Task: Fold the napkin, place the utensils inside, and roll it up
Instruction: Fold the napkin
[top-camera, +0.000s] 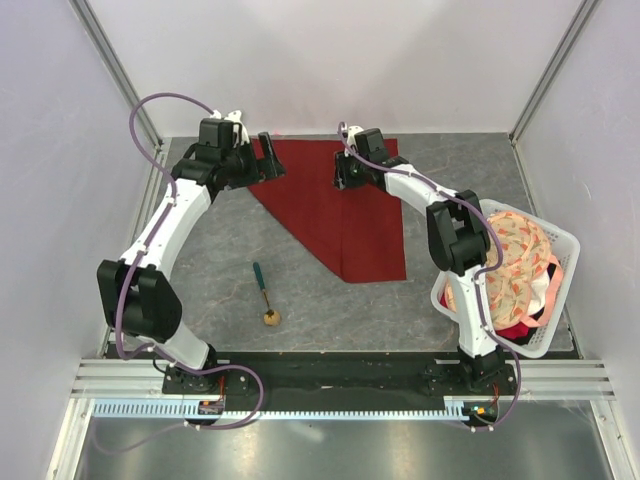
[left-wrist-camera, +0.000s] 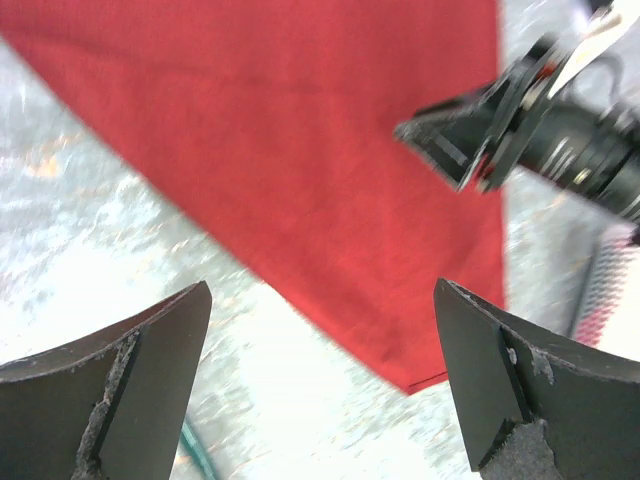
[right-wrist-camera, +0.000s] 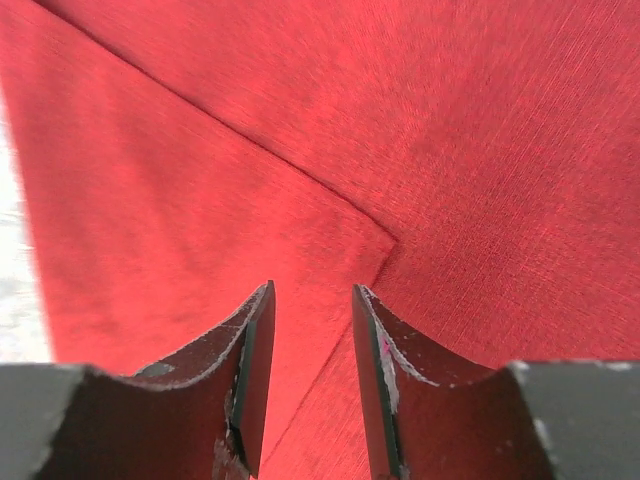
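The burgundy napkin (top-camera: 340, 210) lies flat at the far middle of the desk (top-camera: 220, 250), folded over with a long diagonal edge on its left side. The left gripper (left-wrist-camera: 322, 290) hovers at that edge, its jaws spread wide and holding nothing. The right gripper (right-wrist-camera: 313, 292) sits low over a folded corner of the napkin, jaws parted by a narrow gap with nothing between them. The spoon (top-camera: 264, 293) lies on bare desk, well apart from the napkin, bowl toward the arms' bases

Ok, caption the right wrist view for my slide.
Right hand, slightly open and empty, poised over a folded corner of the burgundy napkin.
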